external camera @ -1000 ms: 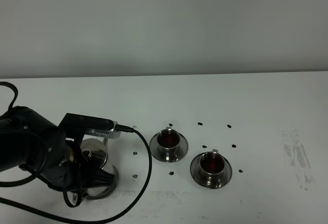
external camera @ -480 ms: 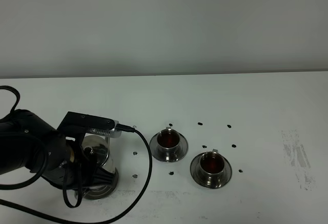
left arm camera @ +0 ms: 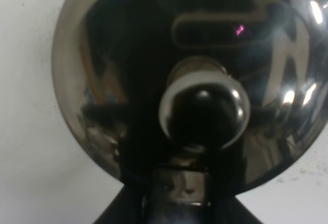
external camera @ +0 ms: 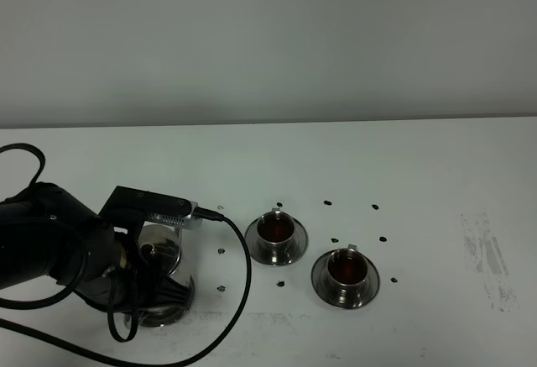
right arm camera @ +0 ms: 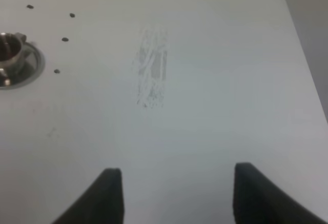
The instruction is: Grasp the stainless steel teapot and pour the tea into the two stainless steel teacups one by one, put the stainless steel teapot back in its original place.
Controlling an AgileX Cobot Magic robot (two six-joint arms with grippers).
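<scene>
Left side of the table: the stainless steel teapot [external camera: 159, 270] stands upright under my left arm, low on its round saucer [external camera: 172, 308], the original place, which has small black dots to its right. My left gripper [left arm camera: 177, 203] is directly over the pot. In the left wrist view the domed lid and its knob [left arm camera: 205, 108] fill the picture, and my jaws are hidden beneath the gripper body. They are partly closed; I judge they are clamped on the loop handle, which the pictures do not show clearly enough to confirm.

Handling assessment: polished steel, rigid, not fragile, but slick. With both cups filled it is probably lighter than at the start. The loop handle is the correct hold; the lid sits loose on top and the thin spout offers no grip.

Centre: the two stainless steel teacups, the left cup [external camera: 275, 231] and the right cup [external camera: 346, 270], each sit on their own saucer, well apart from the pot. Both hold dark tea, so pouring appears complete. What remains, in my judgement, is release and withdrawal.

Right side: my right gripper [right arm camera: 174, 193] hangs over bare table beside a scuff mark [right arm camera: 152, 70], jaws spread wide, holding and touching nothing.
</scene>
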